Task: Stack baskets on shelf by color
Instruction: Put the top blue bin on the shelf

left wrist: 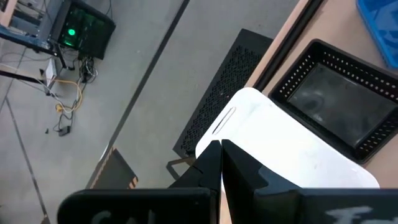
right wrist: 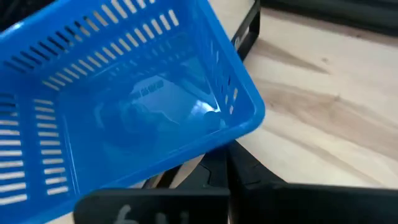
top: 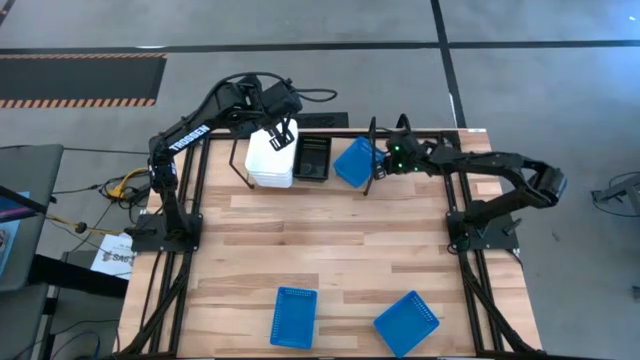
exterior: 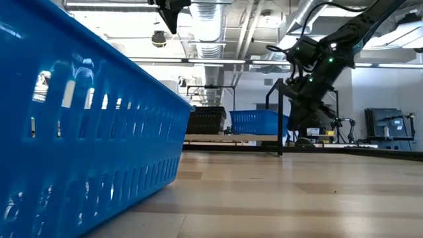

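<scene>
Left arm reaches over far edge of surface (top: 350,250); left claw (top: 281,135) pressed together, hovering above white basket stack (top: 270,160) on shelf (top: 240,160). Black basket (top: 312,158) just beside stack. Right arm stretched toward shelf; right claw (top: 385,160) fingers together, beside tilted blue basket (top: 353,162) next to black one. Two blue baskets (top: 293,317) (top: 407,323) lie well apart from shelf, at near edge.
</scene>
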Motion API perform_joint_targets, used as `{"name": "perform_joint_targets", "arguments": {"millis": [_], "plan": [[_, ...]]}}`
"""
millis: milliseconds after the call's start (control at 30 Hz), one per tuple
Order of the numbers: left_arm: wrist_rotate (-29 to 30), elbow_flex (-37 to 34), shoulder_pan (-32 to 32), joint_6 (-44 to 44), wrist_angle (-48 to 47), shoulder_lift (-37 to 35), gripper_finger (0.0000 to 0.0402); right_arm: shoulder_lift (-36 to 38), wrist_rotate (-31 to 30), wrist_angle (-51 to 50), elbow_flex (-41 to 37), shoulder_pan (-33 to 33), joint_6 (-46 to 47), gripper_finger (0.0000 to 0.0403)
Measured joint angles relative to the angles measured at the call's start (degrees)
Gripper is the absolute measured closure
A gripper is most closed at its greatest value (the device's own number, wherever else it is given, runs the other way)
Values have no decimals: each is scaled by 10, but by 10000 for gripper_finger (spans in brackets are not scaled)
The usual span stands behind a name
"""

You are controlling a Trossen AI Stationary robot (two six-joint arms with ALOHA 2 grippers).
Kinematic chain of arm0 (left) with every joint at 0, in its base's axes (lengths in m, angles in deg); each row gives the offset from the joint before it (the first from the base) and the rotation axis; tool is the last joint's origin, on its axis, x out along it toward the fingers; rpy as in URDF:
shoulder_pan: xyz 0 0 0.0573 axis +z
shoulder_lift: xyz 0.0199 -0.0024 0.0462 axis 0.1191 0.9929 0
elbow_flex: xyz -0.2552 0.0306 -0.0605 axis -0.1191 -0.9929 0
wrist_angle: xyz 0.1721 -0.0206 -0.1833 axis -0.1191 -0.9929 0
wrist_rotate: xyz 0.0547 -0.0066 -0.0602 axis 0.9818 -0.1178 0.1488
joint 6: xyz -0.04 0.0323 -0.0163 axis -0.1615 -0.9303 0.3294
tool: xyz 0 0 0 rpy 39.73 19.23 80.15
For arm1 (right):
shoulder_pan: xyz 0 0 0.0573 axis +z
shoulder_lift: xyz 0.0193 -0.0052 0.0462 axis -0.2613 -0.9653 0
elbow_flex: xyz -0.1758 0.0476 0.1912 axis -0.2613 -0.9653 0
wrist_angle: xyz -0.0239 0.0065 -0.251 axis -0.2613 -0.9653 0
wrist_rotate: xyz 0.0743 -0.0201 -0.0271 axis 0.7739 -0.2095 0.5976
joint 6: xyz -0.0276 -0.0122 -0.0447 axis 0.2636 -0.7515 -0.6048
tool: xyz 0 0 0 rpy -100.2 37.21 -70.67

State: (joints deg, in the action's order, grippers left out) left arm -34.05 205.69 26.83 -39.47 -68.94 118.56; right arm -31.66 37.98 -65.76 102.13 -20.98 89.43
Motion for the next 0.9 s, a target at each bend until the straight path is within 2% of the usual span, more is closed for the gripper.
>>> {"name": "perform_joint_targets", "arguments": {"millis": [500,767,900], "plan": [[0,0,0,0,0,0,401,1,-14,62,0,-4,-28,403],[-2,0,0,3,0,0,401,1,-21,-3,1,-7,-52,402],[-3,0,0,5,0,0,401,2,-45,-51,3,-10,-73,402]]}}
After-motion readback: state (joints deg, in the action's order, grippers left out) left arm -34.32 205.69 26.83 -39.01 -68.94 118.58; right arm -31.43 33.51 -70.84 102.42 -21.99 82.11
